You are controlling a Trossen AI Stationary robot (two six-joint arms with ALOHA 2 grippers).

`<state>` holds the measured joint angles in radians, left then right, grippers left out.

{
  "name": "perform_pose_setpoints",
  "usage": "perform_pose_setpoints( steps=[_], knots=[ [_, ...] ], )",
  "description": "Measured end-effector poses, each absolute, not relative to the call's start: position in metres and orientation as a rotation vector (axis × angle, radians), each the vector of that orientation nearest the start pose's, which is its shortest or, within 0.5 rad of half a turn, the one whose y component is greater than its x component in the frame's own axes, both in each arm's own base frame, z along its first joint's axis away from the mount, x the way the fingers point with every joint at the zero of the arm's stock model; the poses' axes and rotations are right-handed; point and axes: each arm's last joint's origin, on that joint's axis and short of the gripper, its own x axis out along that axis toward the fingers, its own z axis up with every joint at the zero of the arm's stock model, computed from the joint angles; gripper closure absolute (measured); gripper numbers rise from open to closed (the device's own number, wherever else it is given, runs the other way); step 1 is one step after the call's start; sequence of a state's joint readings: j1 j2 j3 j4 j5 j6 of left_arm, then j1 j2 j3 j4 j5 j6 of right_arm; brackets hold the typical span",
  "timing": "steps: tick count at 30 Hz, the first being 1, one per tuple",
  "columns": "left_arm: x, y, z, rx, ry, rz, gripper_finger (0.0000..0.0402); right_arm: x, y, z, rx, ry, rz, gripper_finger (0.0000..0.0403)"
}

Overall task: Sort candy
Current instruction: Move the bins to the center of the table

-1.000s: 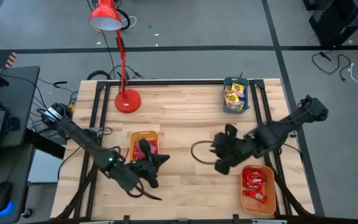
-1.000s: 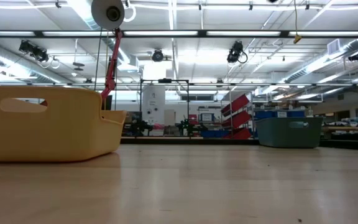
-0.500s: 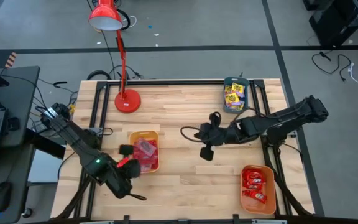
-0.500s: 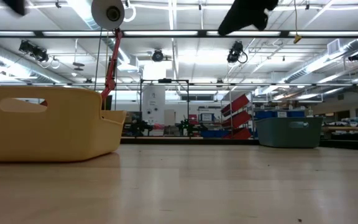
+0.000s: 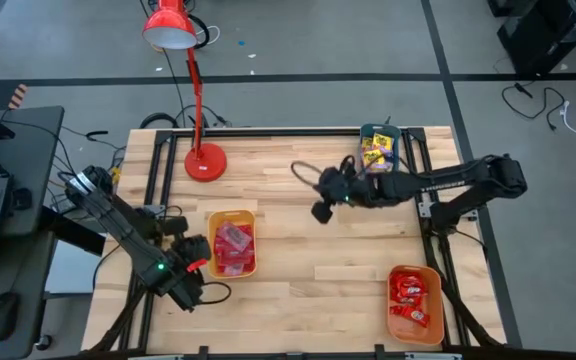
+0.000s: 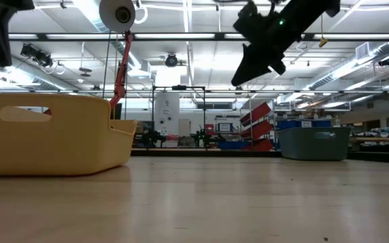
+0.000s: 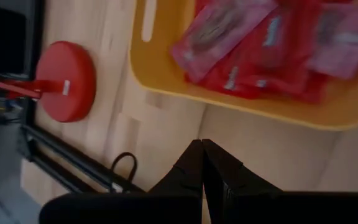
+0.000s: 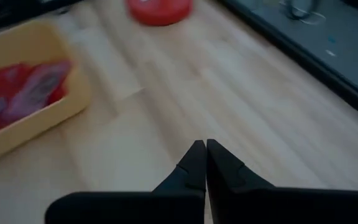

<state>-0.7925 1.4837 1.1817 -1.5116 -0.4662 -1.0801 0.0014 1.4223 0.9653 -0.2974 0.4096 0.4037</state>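
Since the earlier frames, the right pincer (image 5: 320, 211) has been carried from the lower right of the high view, beside the orange tray (image 5: 414, 303), up toward the middle of the worktop (image 5: 288, 180), where it now hangs left of the teal tray (image 5: 379, 152). Its fingers (image 8: 197, 163) have been brought together, and nothing is seen between them in the right wrist view. The left pincer (image 5: 194, 266) has been drawn back from over the yellow tray (image 5: 232, 243) to that tray's lower left edge; its fingers (image 7: 199, 167) are pressed together as well, with nothing clamped between them.

Candy is found in three places. Pinkish-purple and red packets (image 5: 233, 247) lie piled inside the yellow tray, left of centre in the high view. Yellow packets (image 5: 376, 152) are gathered in the teal tray at the upper right of the worktop. Red wrappers (image 5: 408, 298) lie in the orange tray at the lower right. No loose candy can be made out on the bare wood.

A red desk lamp (image 5: 205, 160) stands on its round base at the upper left of the worktop. In the low view the yellow tray fills the left side, the teal tray sits far off at the right, and the right arm hangs dark near the top centre.
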Motion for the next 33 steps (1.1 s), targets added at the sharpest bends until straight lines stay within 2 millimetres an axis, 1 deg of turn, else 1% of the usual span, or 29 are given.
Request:
perform_pose_setpoints(
  steps=[2,5,8,11,16,20,22,24,27,30,33],
  knots=[
    [0.166,-0.149,0.251,0.205,1.302,0.554,0.0396,0.295,-0.022,0.246,0.264,0.642,-0.583,0.0402],
    [0.164,-0.148,0.234,0.195,1.298,0.559,0.0396,0.295,-0.031,0.243,0.286,0.617,-0.61,0.0403],
    [0.163,-0.148,0.221,0.203,1.295,0.534,0.0396,0.296,-0.033,0.237,0.305,0.551,-0.602,0.0403],
    [0.16,-0.148,0.214,0.247,1.312,0.499,0.0397,0.296,-0.032,0.228,0.335,0.482,-0.549,0.0403],
    [0.158,-0.156,0.213,0.267,1.334,0.4,0.04,0.29,-0.03,0.209,0.385,0.434,-0.496,0.0403],
    [0.157,-0.165,0.217,0.162,1.372,0.283,0.04,0.285,-0.031,0.2,0.413,0.413,-0.502,0.0403],
    [0.158,-0.172,0.222,0.079,1.338,0.162,0.0401,0.285,-0.035,0.2,0.403,0.403,-0.507,0.0403],
    [0.161,-0.18,0.232,0.012,1.262,0.021,0.0401,0.285,-0.041,0.202,0.393,0.392,-0.514,0.0403],
    [0.165,-0.189,0.246,-0.006,1.117,-0.154,0.0401,0.286,-0.048,0.206,0.4,0.369,-0.497,0.0403],
    [0.166,-0.191,0.247,0.038,1.068,-0.213,0.0401,0.287,-0.053,0.207,0.394,0.354,-0.496,0.0403],
    [0.164,-0.188,0.234,0.03,1.093,-0.178,0.0401,0.286,-0.054,0.207,0.389,0.358,-0.497,0.0403]
  ],
)
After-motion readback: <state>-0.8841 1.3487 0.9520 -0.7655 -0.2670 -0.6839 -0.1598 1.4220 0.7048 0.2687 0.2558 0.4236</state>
